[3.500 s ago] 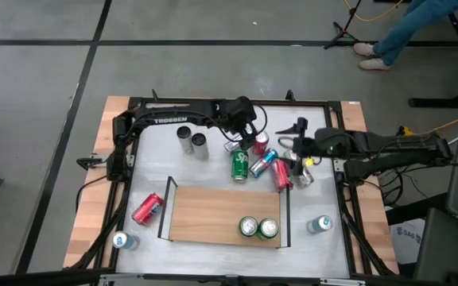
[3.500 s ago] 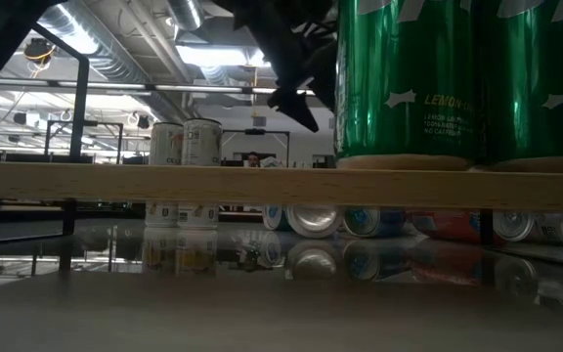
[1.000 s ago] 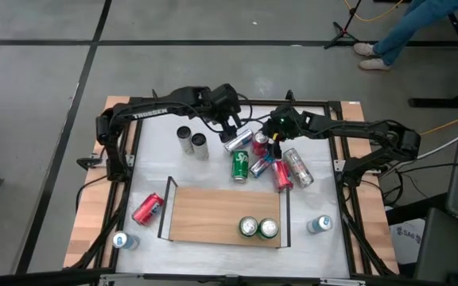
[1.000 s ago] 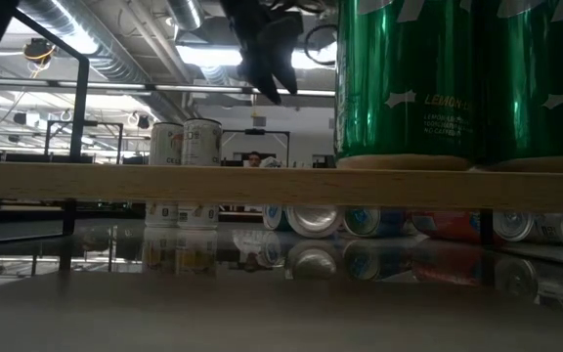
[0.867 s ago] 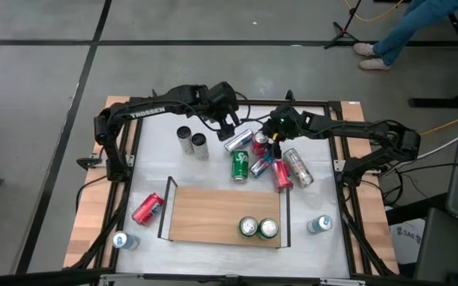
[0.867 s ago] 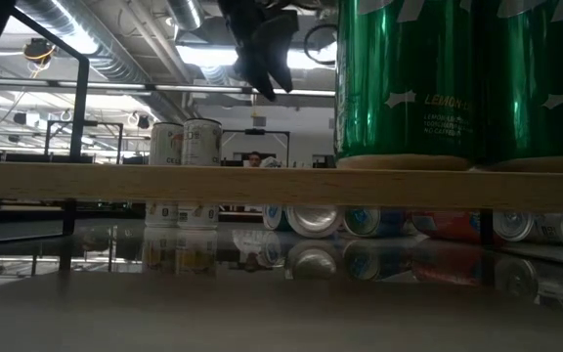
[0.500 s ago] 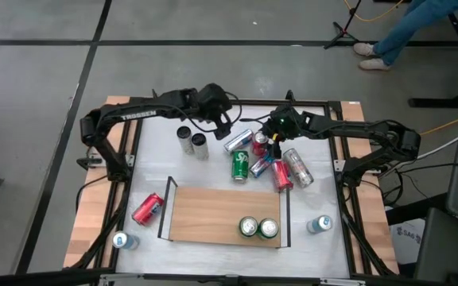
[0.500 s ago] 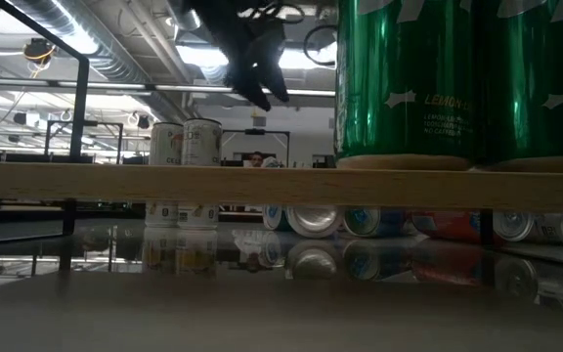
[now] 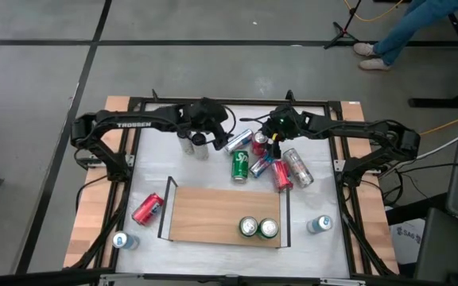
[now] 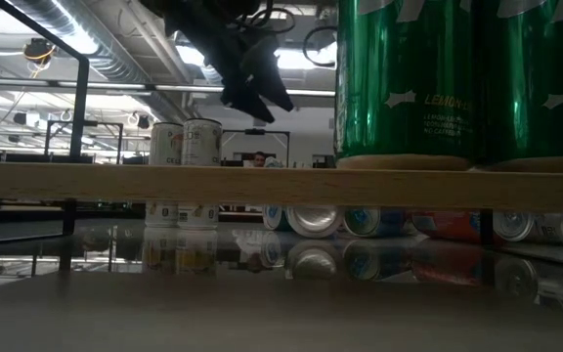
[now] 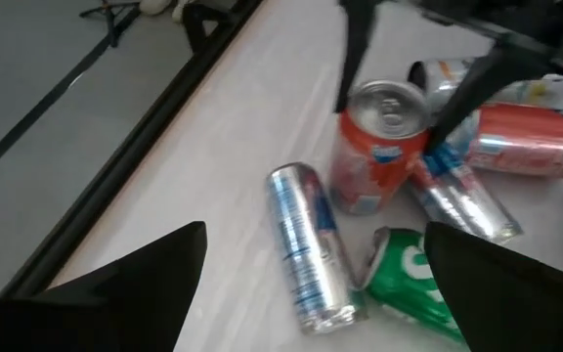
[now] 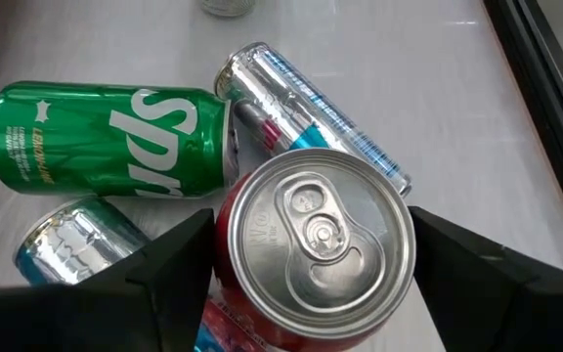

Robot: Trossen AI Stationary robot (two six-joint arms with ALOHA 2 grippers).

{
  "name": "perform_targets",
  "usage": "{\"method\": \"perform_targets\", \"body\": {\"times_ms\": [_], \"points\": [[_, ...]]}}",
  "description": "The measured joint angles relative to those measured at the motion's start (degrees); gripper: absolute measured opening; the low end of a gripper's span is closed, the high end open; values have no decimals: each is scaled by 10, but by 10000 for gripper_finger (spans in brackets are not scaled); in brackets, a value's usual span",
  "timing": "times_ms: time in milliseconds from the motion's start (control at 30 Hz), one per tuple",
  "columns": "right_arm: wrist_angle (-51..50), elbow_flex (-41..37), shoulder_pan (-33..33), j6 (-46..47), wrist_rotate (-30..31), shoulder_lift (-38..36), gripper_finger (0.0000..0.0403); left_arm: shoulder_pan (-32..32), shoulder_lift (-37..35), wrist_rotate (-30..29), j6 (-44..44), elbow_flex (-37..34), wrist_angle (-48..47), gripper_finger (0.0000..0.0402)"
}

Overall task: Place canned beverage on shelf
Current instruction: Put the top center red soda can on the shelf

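Light-brown wooden shelf (image 9: 213,214) with black end rails, two green cans (image 9: 258,228) on it, right gripper (image 12: 306,259) jaws closed on upright red can (image 12: 311,240), left gripper (image 11: 311,293) gaping empty above lying silver-blue can (image 11: 306,244).

Counted 13 cans in the high view: 3 green cans (image 9: 249,228), 3 red cans (image 9: 148,208), 2 pale upright cans (image 9: 199,145), 3 silvery cans (image 9: 239,140) lying mid-frame, 2 blue-topped cans (image 9: 319,225) near the lower corners. There was 1 shelf (image 9: 213,210).
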Motion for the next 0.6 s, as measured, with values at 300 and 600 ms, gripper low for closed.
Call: {"method": "perform_targets", "body": {"times_ms": [300, 600], "points": [[0, 0, 0, 0, 0, 0, 296, -14, 0, 0, -1, -7, 23, 377], [0, 0, 0, 0, -3, 0, 296, -14, 0, 0, -2, -7, 23, 377]]}}
